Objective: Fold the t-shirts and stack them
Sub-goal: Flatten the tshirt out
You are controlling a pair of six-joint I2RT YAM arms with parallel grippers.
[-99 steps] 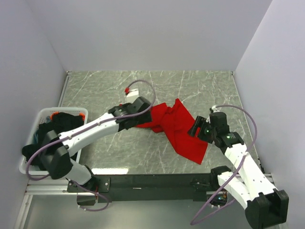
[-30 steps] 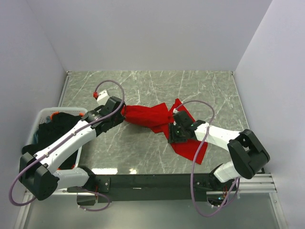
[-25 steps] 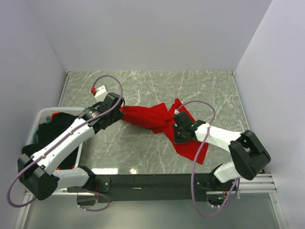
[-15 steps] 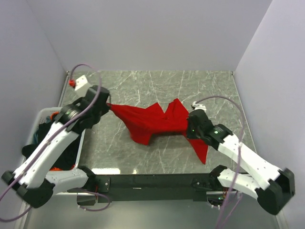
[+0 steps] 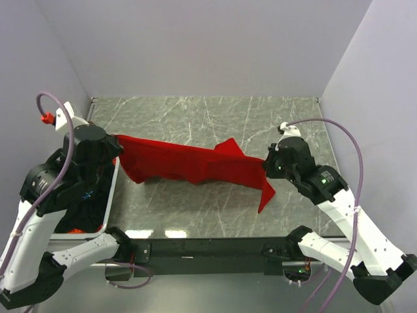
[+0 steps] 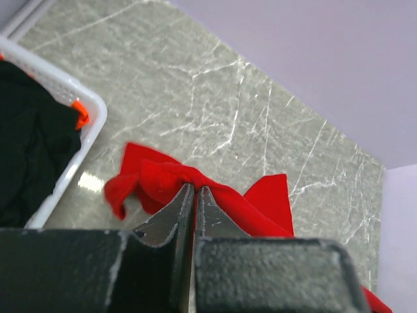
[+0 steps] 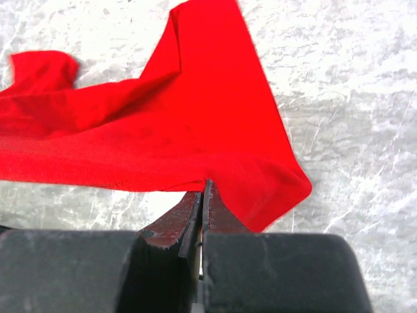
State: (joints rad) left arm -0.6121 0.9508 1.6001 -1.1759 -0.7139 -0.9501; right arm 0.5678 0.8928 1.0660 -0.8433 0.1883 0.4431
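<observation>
Two pairs of jaws are clamped shut on a single red t-shirt (image 5: 189,163), one at each end. The left jaws pinch a bunched fold of cloth beside the white basket (image 6: 91,111), and the right jaws nip a thin edge near a loose corner that hangs free below the grip. Between them the shirt is drawn out into a long, twisted band across the middle of the grey marbled bench (image 5: 215,117). It appears to be held above the surface, though whether its lowest folds brush the bench cannot be told.

The fabric looks light, limp and soft. It sags and ropes up under tension instead of lying flat, and a sleeve or flap pokes up from the middle of the band. Such cloth should carry easily but will not keep a shape, and a shallow pinch on one layer could slip. A surer hold would probably be at two matching points, either the shoulders or the hem corners, so the body falls open for folding. Black t-shirts (image 6: 26,150) wait heaped in the basket at the left edge.
</observation>
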